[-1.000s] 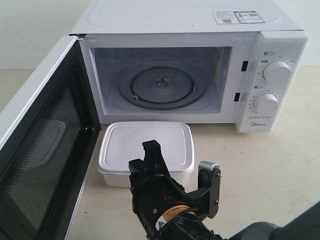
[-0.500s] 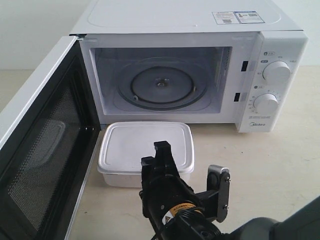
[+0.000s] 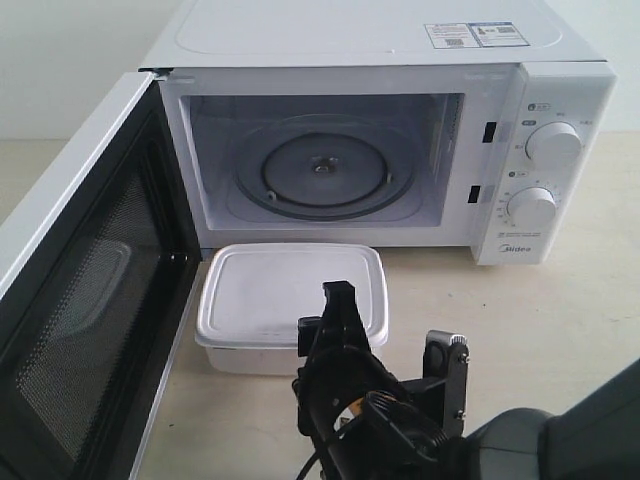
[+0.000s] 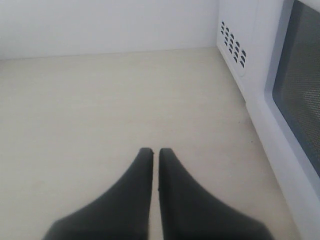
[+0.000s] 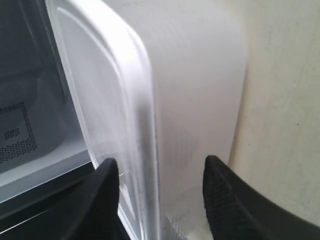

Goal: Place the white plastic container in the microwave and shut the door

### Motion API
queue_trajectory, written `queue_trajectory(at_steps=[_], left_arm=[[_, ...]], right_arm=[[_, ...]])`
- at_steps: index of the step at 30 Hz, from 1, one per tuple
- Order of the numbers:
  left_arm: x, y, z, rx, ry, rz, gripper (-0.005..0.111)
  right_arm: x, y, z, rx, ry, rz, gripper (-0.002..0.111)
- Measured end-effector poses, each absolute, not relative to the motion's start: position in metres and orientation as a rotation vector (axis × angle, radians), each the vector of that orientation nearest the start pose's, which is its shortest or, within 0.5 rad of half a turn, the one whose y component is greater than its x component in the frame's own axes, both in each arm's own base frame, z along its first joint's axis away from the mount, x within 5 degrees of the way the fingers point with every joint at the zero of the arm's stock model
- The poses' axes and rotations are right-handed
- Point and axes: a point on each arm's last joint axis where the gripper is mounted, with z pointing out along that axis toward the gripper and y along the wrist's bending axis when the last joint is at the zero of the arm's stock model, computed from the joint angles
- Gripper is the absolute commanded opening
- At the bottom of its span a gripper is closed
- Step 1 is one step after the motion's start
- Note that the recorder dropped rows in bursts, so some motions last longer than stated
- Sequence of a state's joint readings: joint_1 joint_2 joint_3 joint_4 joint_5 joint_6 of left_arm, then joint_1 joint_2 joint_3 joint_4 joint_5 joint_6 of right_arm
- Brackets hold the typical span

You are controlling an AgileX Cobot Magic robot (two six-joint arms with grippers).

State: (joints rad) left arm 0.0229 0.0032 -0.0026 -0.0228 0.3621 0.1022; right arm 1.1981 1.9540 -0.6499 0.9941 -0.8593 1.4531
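Two grippers checked. Right gripper (image 5: 161, 160): jaws spread, straddling near edge of white plastic container (image 3: 290, 290), not clenched on it; contact not determinable. Left gripper (image 4: 151, 151): jaws pressed together, empty, low over pale surface (image 4: 100, 110) beside outer face of door (image 4: 300, 75). Container lying flat on surface, lid (image 3: 285, 280) on, just in front of open microwave (image 3: 400, 60), outside cavity. Door swung wide at left. Turntable (image 3: 320, 170) visible inside.

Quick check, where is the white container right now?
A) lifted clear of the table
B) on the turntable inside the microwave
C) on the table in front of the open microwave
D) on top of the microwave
C: the white plastic container sits on the table just in front of the open microwave, whose turntable is bare.
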Motion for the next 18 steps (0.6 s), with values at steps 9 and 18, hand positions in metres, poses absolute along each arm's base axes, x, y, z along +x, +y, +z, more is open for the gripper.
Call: queue_trajectory(at_steps=[9,18], left_arm=[[0.053,0.0,0.181,0.059,1.846,0.065,0.004],[0.053,0.0,0.181,0.059,1.846,0.065,0.004]], right_arm=[[0.175,0.273,0.105,1.533,1.819,1.26,0.043],[0.176,0.272,0.1,1.56,1.831,1.231,0.03]])
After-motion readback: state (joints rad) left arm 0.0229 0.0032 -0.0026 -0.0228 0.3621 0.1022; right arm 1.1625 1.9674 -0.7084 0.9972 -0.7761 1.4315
